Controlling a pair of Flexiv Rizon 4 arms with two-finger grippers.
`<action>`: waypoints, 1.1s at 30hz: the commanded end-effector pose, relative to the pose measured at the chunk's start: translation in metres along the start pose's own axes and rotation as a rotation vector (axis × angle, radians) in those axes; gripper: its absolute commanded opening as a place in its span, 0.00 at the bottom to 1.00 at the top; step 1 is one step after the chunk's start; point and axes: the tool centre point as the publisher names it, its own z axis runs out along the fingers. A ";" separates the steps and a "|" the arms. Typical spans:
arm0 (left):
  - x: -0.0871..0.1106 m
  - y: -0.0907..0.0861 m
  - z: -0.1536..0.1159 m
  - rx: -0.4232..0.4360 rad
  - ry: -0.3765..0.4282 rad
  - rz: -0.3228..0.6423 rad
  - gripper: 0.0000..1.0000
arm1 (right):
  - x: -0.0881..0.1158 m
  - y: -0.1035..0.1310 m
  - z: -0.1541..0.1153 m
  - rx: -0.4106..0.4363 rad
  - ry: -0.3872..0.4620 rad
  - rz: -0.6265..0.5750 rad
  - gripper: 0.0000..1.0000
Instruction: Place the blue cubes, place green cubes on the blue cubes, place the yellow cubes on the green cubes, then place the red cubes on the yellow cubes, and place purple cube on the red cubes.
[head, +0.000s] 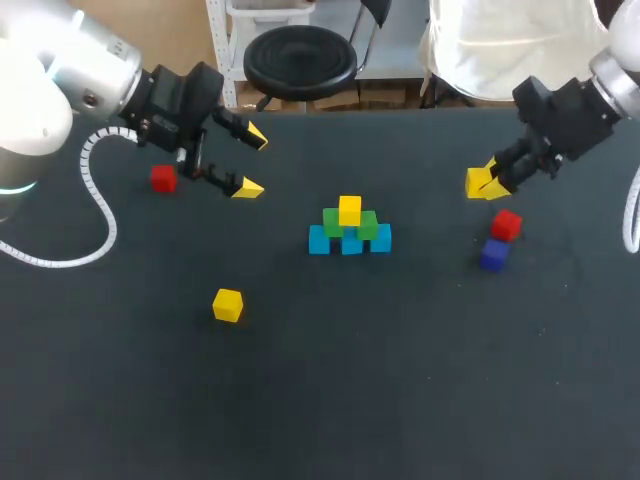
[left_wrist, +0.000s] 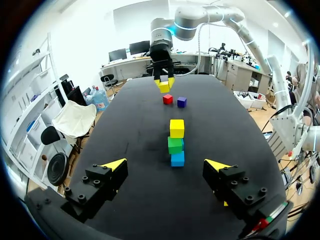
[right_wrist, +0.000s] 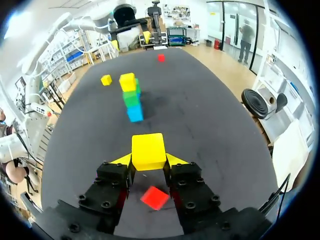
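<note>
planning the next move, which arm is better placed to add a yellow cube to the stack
Right. The right pincer is shut on a yellow cube; the left pincer is open and empty.

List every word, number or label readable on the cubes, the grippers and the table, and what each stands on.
No readable text.
The stack, loose yellow cube, both red cubes, purple cube and held yellow cube have plain faces.
The left gripper, right gripper and table show no legible marking.
</note>
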 end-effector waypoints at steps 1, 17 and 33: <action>0.000 0.001 0.000 0.002 0.001 0.000 1.00 | 0.000 0.017 0.000 0.019 -0.048 -0.017 0.00; 0.000 0.001 0.000 0.002 0.001 0.000 1.00 | 0.000 0.017 0.000 0.019 -0.048 -0.017 0.00; 0.000 0.001 0.000 0.002 0.001 0.000 1.00 | -0.005 0.091 0.054 0.075 0.014 0.073 0.00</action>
